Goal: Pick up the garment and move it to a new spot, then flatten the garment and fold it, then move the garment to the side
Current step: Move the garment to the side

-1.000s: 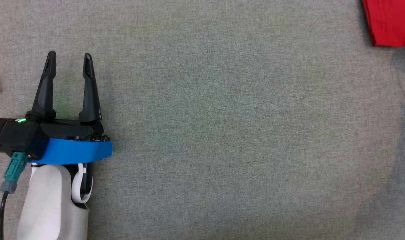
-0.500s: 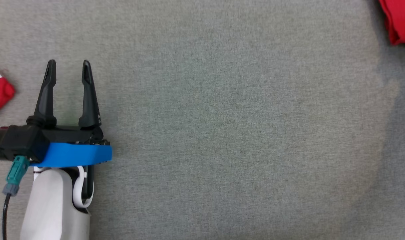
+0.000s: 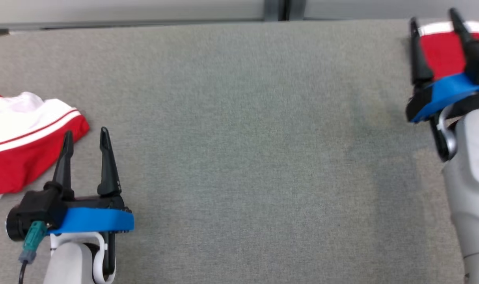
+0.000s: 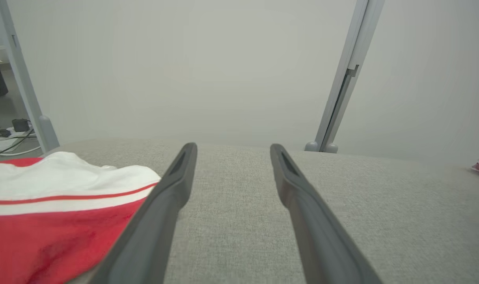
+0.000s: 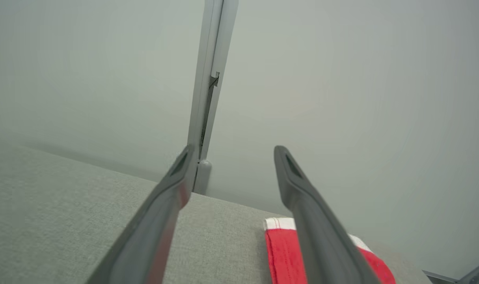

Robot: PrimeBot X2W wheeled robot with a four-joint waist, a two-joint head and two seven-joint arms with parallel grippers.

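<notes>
Garment [image 3: 444, 51] lies white hem farthest; right gripper [image 3: 433, 15] spread over it; left gripper [image 3: 86, 132] spread, empty.

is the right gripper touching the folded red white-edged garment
Cannot tell: right wrist view has the right gripper overlapping the folded red garment, no gap or contact plain.

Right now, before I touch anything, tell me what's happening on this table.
A two-armed robot is handling garments on a gray fabric table. Its right gripper hangs at the far right by a neatly laid red garment with a white edge, jaws open and empty. The left gripper, jaws also open and empty, sits beside a crumpled red-and-white garment on the left. Nothing is held.
</notes>
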